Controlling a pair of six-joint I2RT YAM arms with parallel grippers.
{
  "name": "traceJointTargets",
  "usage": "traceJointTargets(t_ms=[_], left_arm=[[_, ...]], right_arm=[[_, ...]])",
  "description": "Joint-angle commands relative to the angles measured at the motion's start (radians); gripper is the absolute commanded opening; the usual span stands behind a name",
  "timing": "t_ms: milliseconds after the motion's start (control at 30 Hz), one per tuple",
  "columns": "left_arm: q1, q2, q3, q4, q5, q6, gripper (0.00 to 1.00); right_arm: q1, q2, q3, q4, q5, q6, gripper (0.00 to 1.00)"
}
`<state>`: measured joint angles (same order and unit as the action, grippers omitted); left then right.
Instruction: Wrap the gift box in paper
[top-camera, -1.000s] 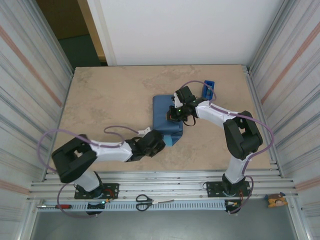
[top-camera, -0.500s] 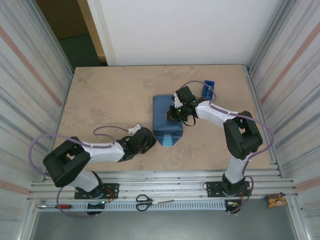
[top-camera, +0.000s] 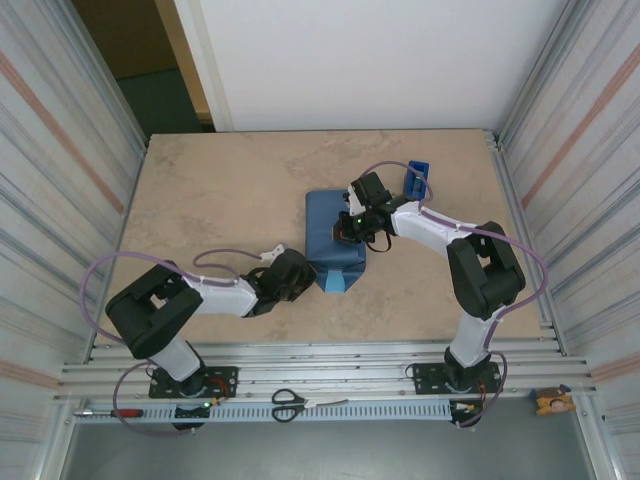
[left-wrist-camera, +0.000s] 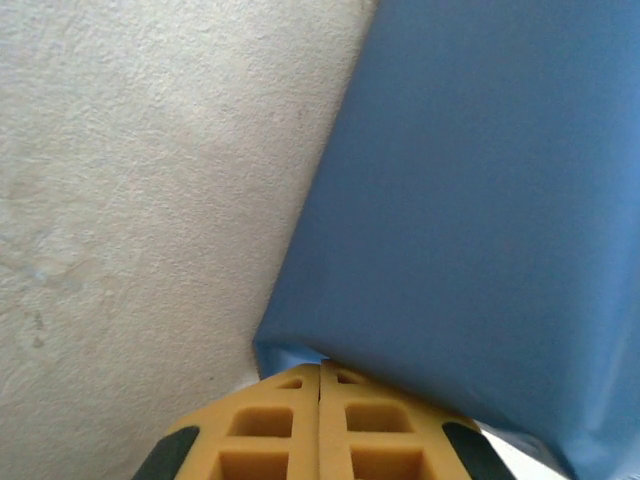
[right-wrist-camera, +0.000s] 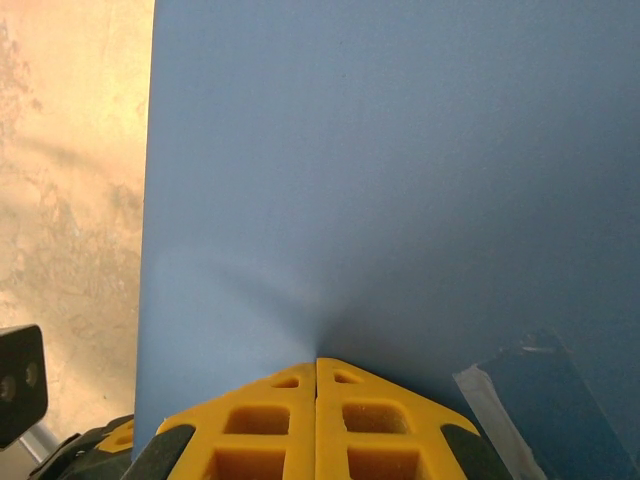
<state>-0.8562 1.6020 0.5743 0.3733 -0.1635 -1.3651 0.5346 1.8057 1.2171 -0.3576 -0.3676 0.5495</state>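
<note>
I see the table first. In its middle lies the paper, folded into a thick blue pack, still open at the near end, with the dark side out. What is inside it is hidden from me. My right gripper is closed, tips together, pressing down on top of the paper. My left gripper is closed too, with its tips at the paper's near corner. The small blue tape holder stands beside the right arm. A bit of tape sticks on the paper.
</note>
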Motion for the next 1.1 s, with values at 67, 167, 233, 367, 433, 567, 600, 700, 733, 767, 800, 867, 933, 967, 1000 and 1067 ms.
traceJointTargets(t_ms=[67, 167, 233, 367, 433, 567, 600, 700, 733, 767, 800, 867, 933, 967, 1000, 1067], left_arm=[[0.014, 0.031, 0.024, 0.045, -0.004, -0.003, 0.00], [0.019, 0.036, 0.027, 0.055, -0.005, -0.002, 0.00], [0.022, 0.036, 0.030, 0.044, -0.009, -0.004, 0.00], [0.025, 0.044, 0.035, 0.032, -0.013, -0.015, 0.00], [0.025, 0.054, 0.039, 0.033, -0.013, -0.014, 0.00], [0.025, 0.074, 0.054, 0.036, -0.008, -0.011, 0.00], [0.025, 0.081, 0.058, 0.036, -0.003, -0.010, 0.00], [0.022, 0.098, 0.063, 0.036, 0.005, -0.021, 0.00], [0.019, 0.103, 0.061, 0.039, 0.004, -0.026, 0.00], [0.018, 0.106, 0.059, 0.039, 0.002, -0.030, 0.00], [0.017, 0.110, 0.059, 0.035, 0.004, -0.032, 0.00], [0.016, 0.114, 0.058, 0.032, 0.010, -0.035, 0.00], [0.012, 0.108, 0.055, 0.032, 0.010, -0.040, 0.00], [0.007, 0.100, 0.053, 0.038, 0.012, -0.036, 0.00], [0.001, 0.090, 0.060, 0.027, 0.010, -0.030, 0.00], [-0.009, 0.074, 0.085, -0.023, 0.009, -0.010, 0.00]], right_arm=[[0.006, 0.072, -0.053, -0.165, 0.047, 0.010, 0.00], [0.007, 0.071, -0.053, -0.165, 0.046, 0.010, 0.00], [0.007, 0.071, -0.053, -0.165, 0.044, 0.010, 0.00], [0.007, 0.069, -0.053, -0.167, 0.044, 0.010, 0.00], [0.007, 0.069, -0.053, -0.167, 0.043, 0.011, 0.00], [0.007, 0.070, -0.054, -0.167, 0.043, 0.010, 0.00], [0.007, 0.070, -0.054, -0.168, 0.043, 0.010, 0.00], [0.006, 0.069, -0.055, -0.169, 0.043, 0.010, 0.00], [0.006, 0.069, -0.056, -0.169, 0.044, 0.009, 0.00], [0.007, 0.070, -0.056, -0.169, 0.044, 0.010, 0.00], [0.007, 0.070, -0.057, -0.169, 0.043, 0.010, 0.00], [0.007, 0.069, -0.059, -0.167, 0.043, 0.010, 0.00], [0.007, 0.069, -0.059, -0.166, 0.044, 0.010, 0.00], [0.006, 0.070, -0.057, -0.165, 0.042, 0.010, 0.00], [0.006, 0.069, -0.057, -0.165, 0.044, 0.012, 0.00], [0.007, 0.069, -0.057, -0.164, 0.044, 0.012, 0.00]])
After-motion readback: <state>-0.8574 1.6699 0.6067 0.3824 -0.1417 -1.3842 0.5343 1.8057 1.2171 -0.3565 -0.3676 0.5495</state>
